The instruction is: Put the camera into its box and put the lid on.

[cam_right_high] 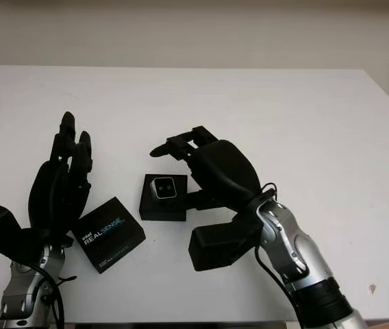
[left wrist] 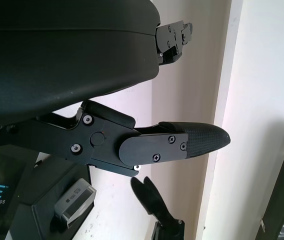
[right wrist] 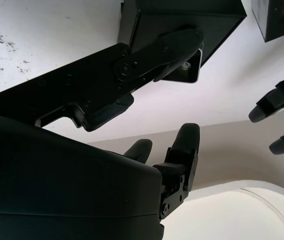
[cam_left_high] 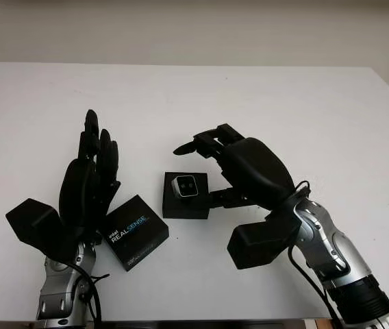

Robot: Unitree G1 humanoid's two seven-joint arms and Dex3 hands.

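Already the camera [cam_left_high: 185,186] sat in its box [cam_left_high: 186,208], a small silver body with its two lenses facing up, near the middle of the white table [cam_left_high: 263,103]. The lid [cam_left_high: 135,232], a black square printed "intel REALSENSE", lay flat on the table at about eight o'clock from the box, close to it but apart.

The left hand [cam_left_high: 88,179] stood at about nine o'clock from the box, just beside the lid, open and holding nothing. The right hand [cam_left_high: 239,161] was at about three o'clock from the box; its thumb seemed to reach over the top of the box to the camera, as if to steady it, while the other fingers arched above and held nothing.

The lid looked like thin stiff cardboard, so I judged it light and a little slippery on its smooth faces. The best hold would be on two opposite edges. It should come down level, because a tilted lid would jam on the box walls.
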